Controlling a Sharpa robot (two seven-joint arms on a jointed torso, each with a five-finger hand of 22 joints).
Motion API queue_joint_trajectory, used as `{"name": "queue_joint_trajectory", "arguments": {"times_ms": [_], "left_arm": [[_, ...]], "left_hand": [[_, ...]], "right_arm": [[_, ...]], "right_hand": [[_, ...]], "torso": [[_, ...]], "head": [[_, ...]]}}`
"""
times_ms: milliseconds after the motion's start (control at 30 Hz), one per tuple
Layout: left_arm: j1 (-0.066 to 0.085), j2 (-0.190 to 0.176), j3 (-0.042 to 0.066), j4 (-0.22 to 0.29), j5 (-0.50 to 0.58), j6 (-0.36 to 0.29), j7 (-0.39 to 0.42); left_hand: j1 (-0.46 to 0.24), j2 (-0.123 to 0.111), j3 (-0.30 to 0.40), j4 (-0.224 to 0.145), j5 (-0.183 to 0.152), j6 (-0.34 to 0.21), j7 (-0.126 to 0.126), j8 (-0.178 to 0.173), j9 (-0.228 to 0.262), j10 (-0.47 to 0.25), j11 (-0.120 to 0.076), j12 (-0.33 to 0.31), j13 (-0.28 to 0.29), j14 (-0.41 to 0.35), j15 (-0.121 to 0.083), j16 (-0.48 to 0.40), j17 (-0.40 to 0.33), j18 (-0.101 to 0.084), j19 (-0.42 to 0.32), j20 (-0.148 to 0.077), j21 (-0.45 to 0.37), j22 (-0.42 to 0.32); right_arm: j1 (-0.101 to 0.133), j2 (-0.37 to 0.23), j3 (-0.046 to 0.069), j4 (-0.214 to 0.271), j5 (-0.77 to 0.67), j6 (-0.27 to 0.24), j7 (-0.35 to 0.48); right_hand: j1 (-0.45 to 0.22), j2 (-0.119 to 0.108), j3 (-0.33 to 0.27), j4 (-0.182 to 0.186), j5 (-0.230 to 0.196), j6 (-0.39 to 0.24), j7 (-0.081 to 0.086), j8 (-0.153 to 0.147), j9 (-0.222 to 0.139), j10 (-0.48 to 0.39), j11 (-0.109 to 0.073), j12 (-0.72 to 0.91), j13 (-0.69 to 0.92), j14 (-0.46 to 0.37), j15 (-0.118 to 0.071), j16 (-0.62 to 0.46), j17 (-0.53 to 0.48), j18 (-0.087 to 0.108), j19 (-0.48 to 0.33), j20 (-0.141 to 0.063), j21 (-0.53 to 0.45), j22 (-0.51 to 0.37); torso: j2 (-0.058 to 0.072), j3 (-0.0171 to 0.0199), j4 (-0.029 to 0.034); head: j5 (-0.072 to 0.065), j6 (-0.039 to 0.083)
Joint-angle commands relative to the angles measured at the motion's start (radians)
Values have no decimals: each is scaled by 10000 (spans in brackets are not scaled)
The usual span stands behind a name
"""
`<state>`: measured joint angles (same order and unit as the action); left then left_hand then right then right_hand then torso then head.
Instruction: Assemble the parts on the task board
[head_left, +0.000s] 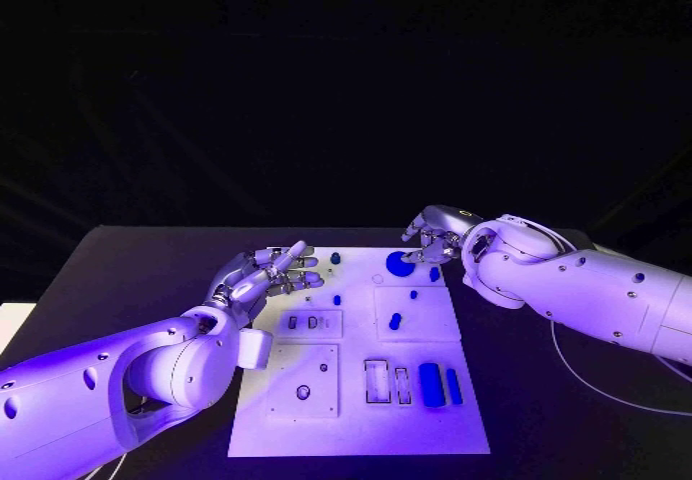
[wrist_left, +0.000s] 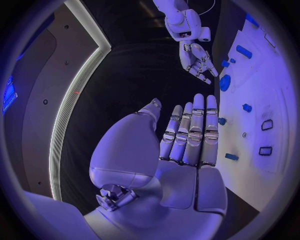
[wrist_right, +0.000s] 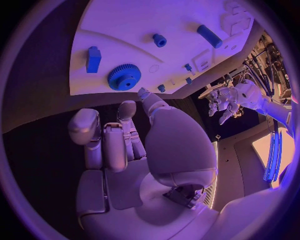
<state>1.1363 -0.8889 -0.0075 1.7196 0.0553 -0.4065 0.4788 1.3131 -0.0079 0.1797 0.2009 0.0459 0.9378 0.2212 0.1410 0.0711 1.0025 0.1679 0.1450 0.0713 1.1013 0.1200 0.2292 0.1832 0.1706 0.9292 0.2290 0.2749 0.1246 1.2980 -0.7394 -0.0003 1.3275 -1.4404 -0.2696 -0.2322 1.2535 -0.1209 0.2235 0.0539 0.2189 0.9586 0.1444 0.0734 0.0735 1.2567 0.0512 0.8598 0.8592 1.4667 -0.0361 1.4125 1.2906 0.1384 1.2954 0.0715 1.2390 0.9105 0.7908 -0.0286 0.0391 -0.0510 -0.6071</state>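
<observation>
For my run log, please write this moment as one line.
left hand: open, over task board left edge | right hand: open, near blue gear | parts: none held

Both arms are built of smooth, rounded white shells dotted with small dark screws. The left arm (head_left: 116, 385) swells into a bulbous casing near the wrist, with a small white block fixed to its side. The right arm (head_left: 591, 290) has a similar fat shell, and a thin pale cable loops from it. Each ends in a silver metallic hand: the left hand (head_left: 267, 275) and right hand (head_left: 436, 236) have segmented, jointed fingers (wrist_left: 199, 127) with flat padded faces, a broad smooth palm plate, and a dark mechanical fitting at the wrist.
</observation>
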Motion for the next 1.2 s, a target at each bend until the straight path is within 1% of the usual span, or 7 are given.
{"name": "queue_joint_trajectory", "arguments": {"times_ms": [33, 200, 367, 433, 500, 733, 1200], "left_arm": [[5, 30, 7, 5, 15, 253, 61], [4, 36, 7, -8, 15, 253, 52], [4, 34, 7, -9, 15, 254, 47], [3, 35, 7, -11, 15, 254, 44], [3, 36, 7, -13, 15, 252, 42], [2, 33, 7, -25, 15, 243, 41], [-1, 41, 6, -59, 15, 244, 34]], "left_hand": [[11, 44, -18, -51, 34, 16, 68, -44, -9, 32, 58, -25, -9, -60, 28, -19, 8, 112, 33, 36, -48, -9], [11, 44, -18, -51, 34, 16, 68, -44, -9, 32, 58, -25, -9, -60, 28, -19, 8, 112, 33, 36, -48, -9], [11, 44, -18, -51, 34, 16, 68, -44, -9, 32, 58, -25, -9, -60, 28, -19, 8, 112, 33, 36, -48, -9], [11, 44, -18, -51, 34, 16, 68, -44, -9, 32, 58, -25, -9, -60, 28, -19, 8, 112, 33, 36, -48, -9], [11, 44, -18, -51, 34, 16, 68, -44, -9, 32, 58, -25, -9, -60, 28, -19, 8, 112, 33, 36, -48, -9], [11, 44, -18, -51, 34, 16, 68, -44, -9, 32, 58, -25, -9, -60, 28, -19, 8, 112, 33, 36, -48, -9], [11, 44, -18, -51, 34, 16, 68, -44, -9, 32, 58, -25, -9, -60, 28, -19, 8, 112, 33, 36, -48, -9]], "right_arm": [[-22, 132, -1, -148, 11, 569, -206], [-69, 372, -7, -391, -27, 877, -248], [-126, 542, -10, -591, -41, 1068, -289], [-141, 581, -11, -640, -44, 1108, -311], [-151, 602, -11, -666, -45, 1131, -325], [-168, 619, -11, -689, -44, 1207, -336], [-171, 584, -11, -770, -112, 1094, -391]], "right_hand": [[128, 56, -103, 21, 34, -89, 3, -25, 1, -12, 15, 226, 286, 591, 101, 83, 69, -178, 55, 56, 50, 45], [166, 92, -145, 65, 32, -84, 7, -17, 6, 71, 21, 546, 648, 605, 108, 147, 167, -187, 71, 63, 92, 107], [198, 124, -165, 89, 32, -83, 11, -13, 8, 104, 23, 705, 835, 605, 111, 163, 184, -189, 69, 68, 106, 122], [210, 135, -165, 91, 34, -81, 11, -11, 9, 123, 23, 761, 896, 604, 112, 162, 180, -189, 70, 69, 112, 129], [230, 150, -167, 94, 41, -72, 10, -6, 11, 152, 23, 849, 993, 605, 113, 170, 190, -191, 72, 70, 120, 140], [264, 188, -183, 116, 71, -26, 5, 20, 22, 236, 20, 1097, 1266, 610, 112, 201, 233, -196, 83, 71, 150, 180], [341, 305, -146, 139, 112, 49, -3, 57, 37, 273, 8, 1268, 1482, 621, 106, 253, 309, -211, 118, 68, 216, 280]], "torso": [[4, -10, 8], [-1, -22, 17], [3, -14, -2], [3, -14, 2], [2, -17, 14], [5, -12, 5], [2, -9, 18]], "head": [[3, -25], [-9, -54], [-3, -73], [-14, -75], [-25, -85], [-18, -109], [-29, -146]]}}
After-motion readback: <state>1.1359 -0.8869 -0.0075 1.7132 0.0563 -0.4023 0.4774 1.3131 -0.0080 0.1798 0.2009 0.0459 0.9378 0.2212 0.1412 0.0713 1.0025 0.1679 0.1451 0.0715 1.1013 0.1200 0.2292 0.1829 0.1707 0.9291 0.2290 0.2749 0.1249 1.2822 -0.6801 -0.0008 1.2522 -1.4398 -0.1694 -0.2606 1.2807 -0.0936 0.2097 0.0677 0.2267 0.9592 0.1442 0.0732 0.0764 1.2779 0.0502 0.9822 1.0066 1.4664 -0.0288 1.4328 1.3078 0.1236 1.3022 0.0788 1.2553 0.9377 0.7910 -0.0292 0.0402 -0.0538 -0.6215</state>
